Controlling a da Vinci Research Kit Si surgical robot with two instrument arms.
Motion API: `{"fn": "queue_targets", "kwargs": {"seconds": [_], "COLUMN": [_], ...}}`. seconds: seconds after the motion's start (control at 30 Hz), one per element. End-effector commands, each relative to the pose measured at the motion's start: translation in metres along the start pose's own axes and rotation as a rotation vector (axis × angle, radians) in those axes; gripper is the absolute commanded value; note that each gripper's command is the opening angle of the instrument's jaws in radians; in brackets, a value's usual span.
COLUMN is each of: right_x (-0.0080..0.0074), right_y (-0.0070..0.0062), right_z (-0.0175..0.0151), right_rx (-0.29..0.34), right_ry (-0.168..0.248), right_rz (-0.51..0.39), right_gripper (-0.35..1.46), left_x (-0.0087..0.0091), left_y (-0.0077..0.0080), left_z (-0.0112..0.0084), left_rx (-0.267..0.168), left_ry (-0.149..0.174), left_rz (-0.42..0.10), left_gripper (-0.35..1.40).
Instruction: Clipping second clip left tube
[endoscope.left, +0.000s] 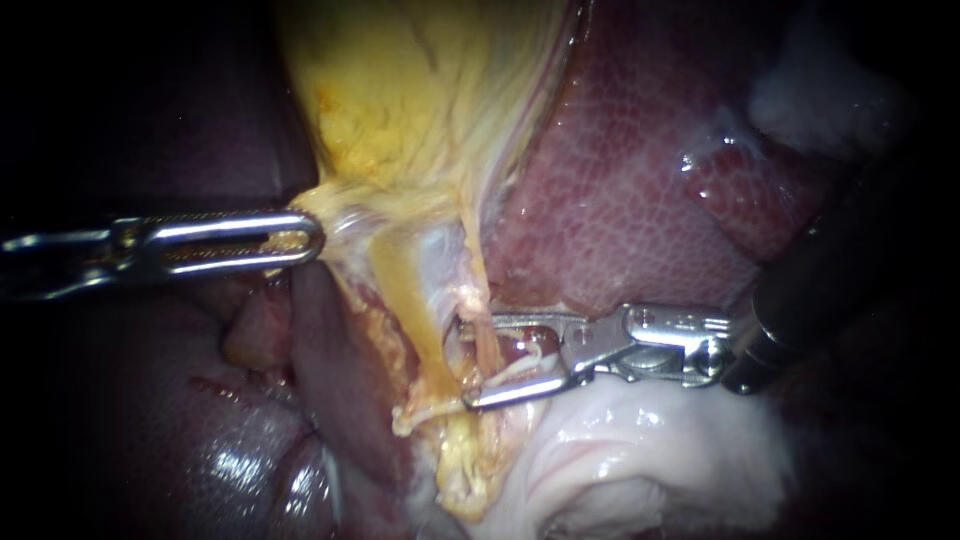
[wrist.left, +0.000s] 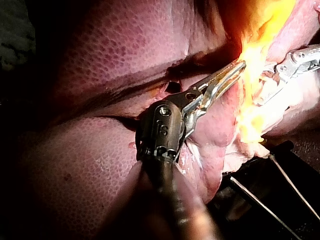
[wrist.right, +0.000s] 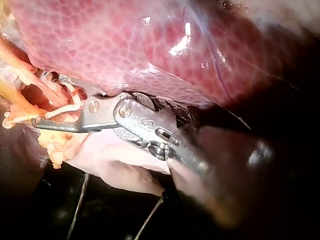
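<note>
Nearest: glistening pale white fatty tissue (endoscope.left: 640, 460). Just beyond it, right instrument (endoscope.left: 468, 362), silver hinged jaws parted, straddling thin reddish-tan tube (endoscope.left: 487, 347) without pinching it. Jaw tips just beside yellow tube strand (endoscope.left: 415, 310). Farther back, left instrument (endoscope.left: 308, 240), slotted silver jaws clamped on narrow lower end of yellow gallbladder (endoscope.left: 400, 90). Mottled dark red liver (endoscope.left: 640, 180) behind.

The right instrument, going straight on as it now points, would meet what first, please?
Most likely the tube lying between the right instrument's open jaws, though depth is unclear.
</note>
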Motion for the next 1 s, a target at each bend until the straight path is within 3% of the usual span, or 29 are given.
{"fn": "queue_targets", "kwargs": {"seconds": [0.03,0.23,0.4,0.73,0.9,1.0], "right_x": [0.0000,0.0001,0.0011,0.0066,0.0078,0.0077], "right_y": [0.0000,-0.0001,-0.0006,-0.0040,-0.0057,-0.0059], "right_z": [0.0000,-0.0004,-0.0022,-0.0072,-0.0064,-0.0054], "right_rx": [0.000,0.002,0.011,0.044,0.045,0.043], "right_ry": [0.000,0.000,0.000,0.003,0.004,0.002], "right_rz": [0.000,0.001,0.008,0.037,0.045,0.042], "right_gripper": [0.59,0.59,0.59,0.60,0.60,0.60], "left_x": [0.0000,0.0000,-0.0001,-0.0002,-0.0002,-0.0002], "left_y": [0.0000,0.0000,0.0002,0.0002,0.0002,0.0002], "left_z": [0.0000,-0.0001,-0.0005,-0.0007,-0.0007,-0.0007], "left_rx": [0.000,0.000,0.003,0.004,0.004,0.004], "left_ry": [0.000,0.000,0.002,0.003,0.003,0.003], "left_rz": [0.000,0.000,0.000,-0.001,-0.001,-0.001], "left_gripper": [-0.35,-0.35,-0.35,-0.35,-0.35,-0.35]}}
